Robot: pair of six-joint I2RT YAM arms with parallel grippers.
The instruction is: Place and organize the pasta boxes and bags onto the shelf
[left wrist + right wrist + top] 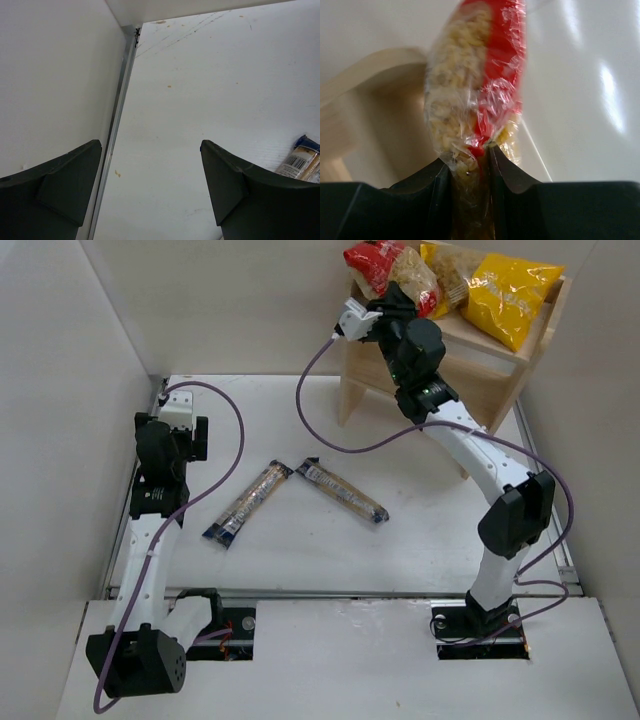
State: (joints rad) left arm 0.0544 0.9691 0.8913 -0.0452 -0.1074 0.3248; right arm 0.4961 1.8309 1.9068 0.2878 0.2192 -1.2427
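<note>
Seen from above, a pale wooden shelf [495,375] stands at the far right corner of a white surface [420,540]. A crinkly yellow bag [510,295] lies on the right part of the shelf's top tier. A red bag [385,268] with a clear window of pasta sits at the left end of that tier.

The right arm reaches up to the shelf. Its right end effector [392,308] is clenched on the red bag. In the right wrist view the two dark fingers [437,185] pinch the bag's crumpled lower edge [475,100], and the bag rises upright above them, with blurred shelf wood behind to the left.

Two slim dark-blue packs lie flat mid-surface, well apart from the shelf. The first spaghetti pack [247,502] and the second spaghetti pack [343,492] form an upside-down V, their far ends nearly meeting.

The left end effector [185,440] hovers near the left wall. It is released, fingers spread wide and holding nothing, over bare surface [150,170]. One pack's end shows at that view's right edge.
</note>
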